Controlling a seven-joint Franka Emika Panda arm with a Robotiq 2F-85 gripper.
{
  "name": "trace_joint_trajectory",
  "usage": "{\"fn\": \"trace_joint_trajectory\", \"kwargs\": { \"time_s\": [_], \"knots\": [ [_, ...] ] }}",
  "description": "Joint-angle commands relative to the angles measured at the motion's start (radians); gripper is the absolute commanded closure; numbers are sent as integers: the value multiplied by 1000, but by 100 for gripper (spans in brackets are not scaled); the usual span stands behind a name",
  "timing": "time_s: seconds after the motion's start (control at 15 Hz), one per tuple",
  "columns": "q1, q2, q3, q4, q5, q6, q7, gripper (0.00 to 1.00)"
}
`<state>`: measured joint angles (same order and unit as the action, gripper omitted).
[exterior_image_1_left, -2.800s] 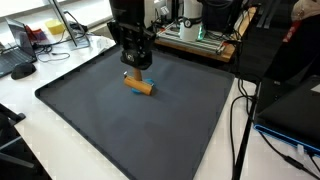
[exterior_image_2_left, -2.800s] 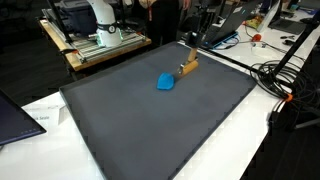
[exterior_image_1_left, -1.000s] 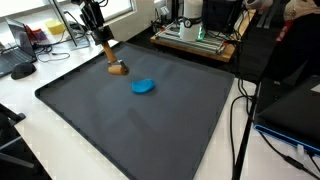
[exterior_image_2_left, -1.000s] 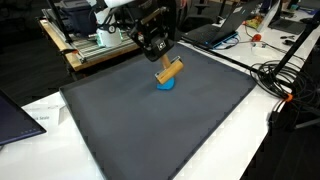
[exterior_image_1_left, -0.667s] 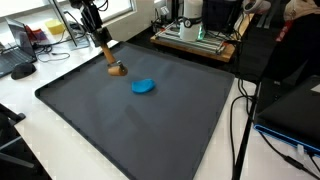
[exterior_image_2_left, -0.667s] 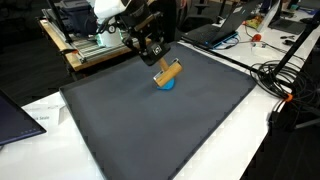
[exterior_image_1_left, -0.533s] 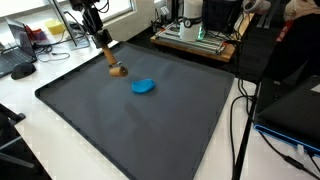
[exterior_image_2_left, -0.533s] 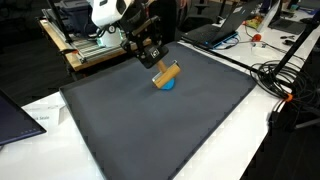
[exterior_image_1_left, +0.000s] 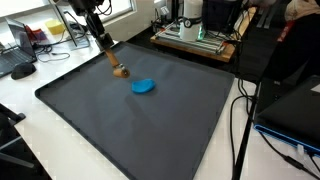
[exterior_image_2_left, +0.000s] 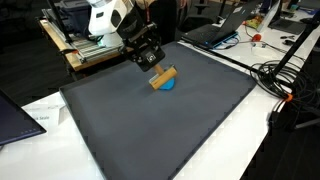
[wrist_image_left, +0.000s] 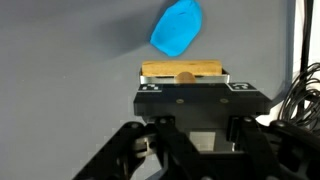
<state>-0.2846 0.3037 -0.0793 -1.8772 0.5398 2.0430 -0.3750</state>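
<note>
My gripper (exterior_image_1_left: 103, 44) is shut on a wooden roller (exterior_image_1_left: 115, 64) and holds it tilted, low over the far corner of the dark mat (exterior_image_1_left: 140, 130). I cannot tell whether the roller's lower end touches the mat. A blue lump (exterior_image_1_left: 144, 86) lies on the mat a little beside the roller. Both exterior views show this: my gripper (exterior_image_2_left: 155, 65), the wooden roller (exterior_image_2_left: 164, 76), the blue lump (exterior_image_2_left: 169, 86) close to it. In the wrist view the roller (wrist_image_left: 183, 71) lies across my jaws (wrist_image_left: 183, 88), with the blue lump (wrist_image_left: 178, 27) beyond it.
The mat (exterior_image_2_left: 150, 130) covers most of a white table. A rack with equipment (exterior_image_1_left: 195, 35) stands behind the mat. Cables (exterior_image_2_left: 285, 85) hang past one table edge. A keyboard and mouse (exterior_image_1_left: 20, 68) lie off one mat corner, and a laptop (exterior_image_2_left: 15, 115) lies off another.
2.8 s ago my gripper already held the roller, close to the blue lump. Now it holds the roller, carried to another side of the blue lump, and has shifted slightly and lowered in the last second.
</note>
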Motion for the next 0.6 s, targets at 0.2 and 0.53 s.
{"fn": "trace_joint_trajectory", "kwargs": {
  "time_s": [0.2, 0.53],
  "knots": [
    [3, 1, -7, 3, 0, -3, 21, 53],
    [-14, 28, -8, 32, 23, -49, 27, 78]
  ]
}}
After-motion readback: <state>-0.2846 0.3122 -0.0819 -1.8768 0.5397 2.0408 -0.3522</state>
